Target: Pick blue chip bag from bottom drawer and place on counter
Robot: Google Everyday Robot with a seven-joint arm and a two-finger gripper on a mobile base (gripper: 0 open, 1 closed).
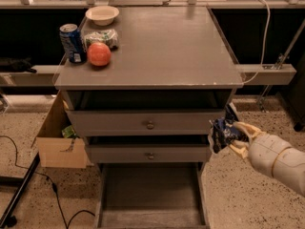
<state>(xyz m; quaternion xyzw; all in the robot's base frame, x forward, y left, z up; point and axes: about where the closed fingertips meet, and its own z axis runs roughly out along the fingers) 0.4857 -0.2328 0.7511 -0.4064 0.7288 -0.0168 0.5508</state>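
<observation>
My gripper (232, 136) is at the right of the cabinet, level with the two upper drawers, and is shut on the blue chip bag (222, 131), a crinkled navy bag held just off the cabinet's right front corner. The bottom drawer (150, 218) stands pulled open below, its grey floor bare. The counter (162, 46) is the flat grey top above, well over the bag.
On the counter's back left stand a blue soda can (72, 43), a red apple (99, 54), a greenish-white packet (101, 36) and a white bowl (102, 15). A cardboard box (55, 137) sits on the floor at left, with a cable (52, 187) beside it.
</observation>
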